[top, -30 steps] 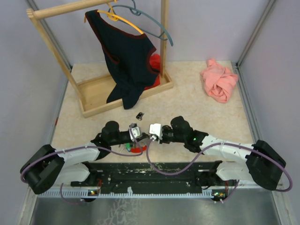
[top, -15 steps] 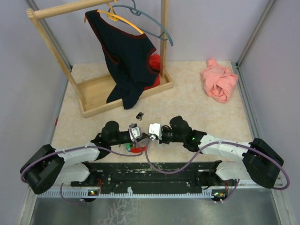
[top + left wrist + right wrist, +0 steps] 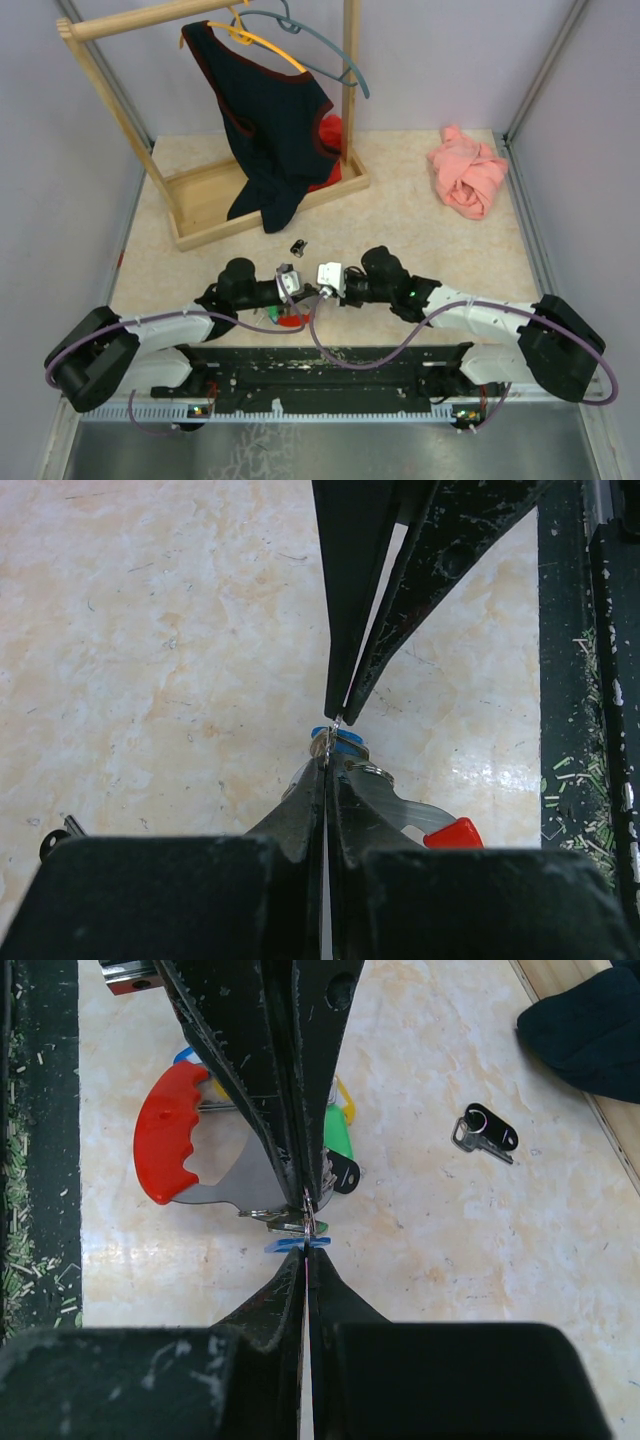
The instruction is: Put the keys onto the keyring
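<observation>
left end effector: closed, fingers pressed together | right end effector: closed, tip to tip with left | keys: bunched under both tips, by red-handled keyring on bench | black key: lay apart

**Overhead view:** high behind the arms, facing 12 o'clock over the whole table, far off. **Wrist views:** close above the tabletop. Each looks along its own gripper from 6 o'clock, left gripper or right gripper, toward the other entering at 12 o'clock. All three share the spot where the tips meet.
</observation>
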